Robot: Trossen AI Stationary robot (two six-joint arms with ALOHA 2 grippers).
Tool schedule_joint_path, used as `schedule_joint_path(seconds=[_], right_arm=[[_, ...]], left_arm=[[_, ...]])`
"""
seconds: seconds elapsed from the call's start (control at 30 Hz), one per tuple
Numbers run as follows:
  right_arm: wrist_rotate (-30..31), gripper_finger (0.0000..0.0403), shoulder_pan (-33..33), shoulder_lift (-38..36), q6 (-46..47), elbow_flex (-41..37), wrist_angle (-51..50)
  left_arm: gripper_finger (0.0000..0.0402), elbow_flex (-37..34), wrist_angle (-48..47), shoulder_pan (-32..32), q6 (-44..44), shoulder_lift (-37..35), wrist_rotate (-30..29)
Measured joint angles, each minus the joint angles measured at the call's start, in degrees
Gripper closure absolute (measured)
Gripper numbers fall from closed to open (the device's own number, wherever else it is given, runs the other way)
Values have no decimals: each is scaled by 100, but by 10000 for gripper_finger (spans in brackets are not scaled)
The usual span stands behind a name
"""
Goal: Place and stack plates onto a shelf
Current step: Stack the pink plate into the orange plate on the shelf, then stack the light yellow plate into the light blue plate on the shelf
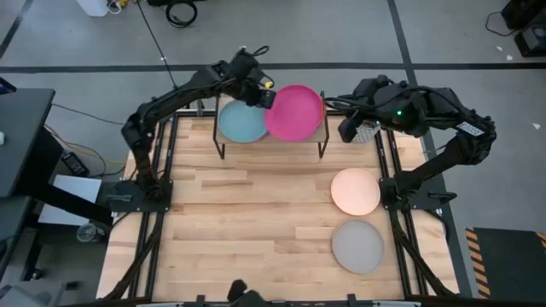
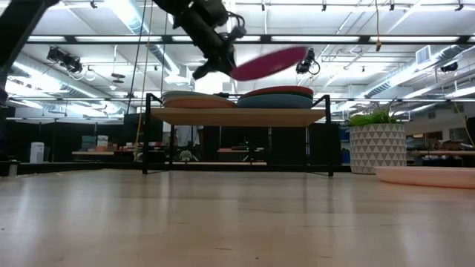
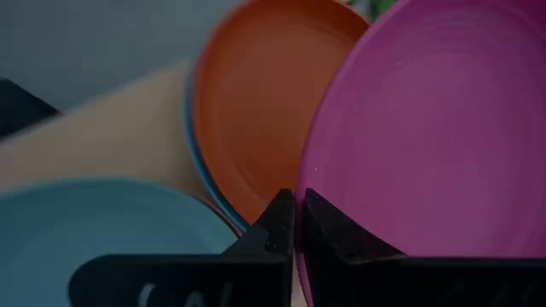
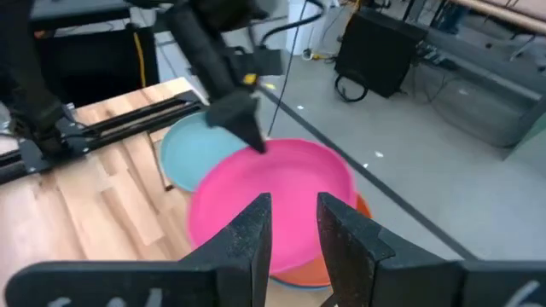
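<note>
A magenta plate (image 1: pixel 294 111) hangs tilted in the air over the right half of the shelf (image 2: pixel 237 116), at the table's far edge. My left gripper (image 1: pixel 260 89) is shut on it. Beneath it an orange plate (image 3: pixel 247 111) tops a stack with dark teal (image 2: pixel 276 101) under it. A light blue plate (image 1: pixel 241 122) tops the shelf's left stack. My right gripper (image 4: pixel 294 230) is open, just off the shelf's right end, and faces the magenta plate (image 4: pixel 273 196) without touching it. The cream plate (image 1: pixel 355 191) and the grey plate (image 1: pixel 357 246) lie flat on the table. My left gripper pinches the magenta plate's rim (image 3: pixel 314 183) on the side toward the table's left, between its two fingers (image 3: pixel 273 226). The fingers slant in from the left, above the shelf. The plate is lifted clear and tilted, with its held side lower and its free side higher (image 2: pixel 300 52).
Both plate stacks fill the shelf's top. The cream plate's rim (image 2: pixel 427 176) shows low at the right of the low view. Bare slatted table lies in front of the shelf and to the left of the two loose plates. Black arm mounts run along both table sides.
</note>
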Motion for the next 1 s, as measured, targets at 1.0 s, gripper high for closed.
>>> schedule_joint_path(seconds=[1.0], right_arm=[[-610, 300, 0, 68, 339, -13, -227]], left_arm=[[242, 222, 547, 79, 1043, 171, -569]])
